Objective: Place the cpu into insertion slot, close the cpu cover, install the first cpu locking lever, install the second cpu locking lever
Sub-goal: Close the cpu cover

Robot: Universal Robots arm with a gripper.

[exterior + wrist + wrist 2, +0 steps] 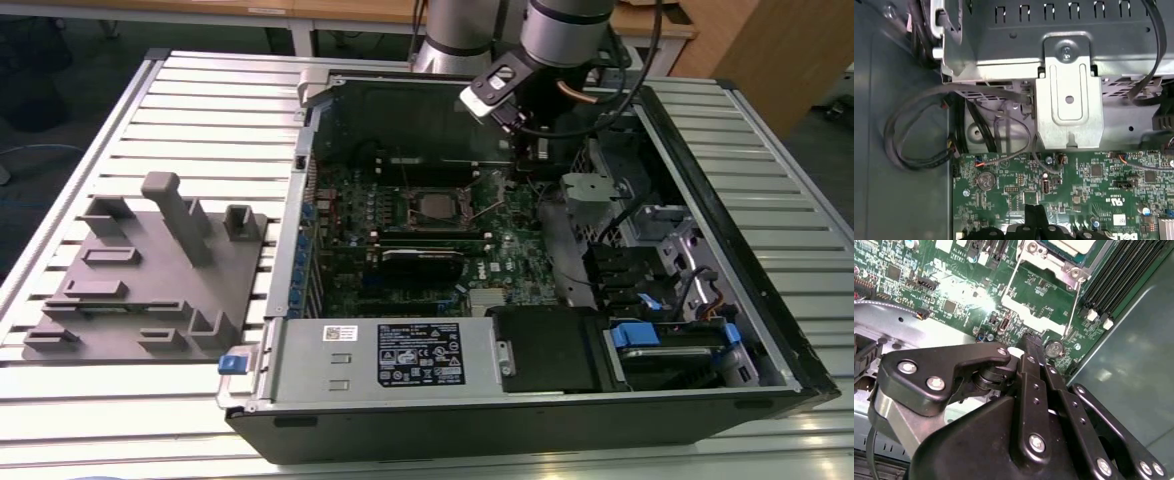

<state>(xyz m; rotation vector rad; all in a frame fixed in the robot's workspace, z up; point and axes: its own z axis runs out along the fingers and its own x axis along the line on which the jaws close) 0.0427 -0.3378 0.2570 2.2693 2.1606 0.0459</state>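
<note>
Currently my claw is pinched narrow with nothing between the tips, low over the green motherboard, just beside the coin cell. The cpu sits in the insertion slot, and the cpu cover is still open. Two thin wire levers run along the socket sides; I cannot tell if they are hooked.

Risks, as I judge them: tips this low could scrape board parts or knock the coin cell if I slide sideways. A closed tip could also slip off a springy lever wire. The cable loop could snag my wrist.

The exterior view shows the whole computer case, with the slot apart from me, toward the exterior view's left. The second wrist view shows the levers and the socket corner. The first wrist view shows the cable loop and a metal bracket near me.
</note>
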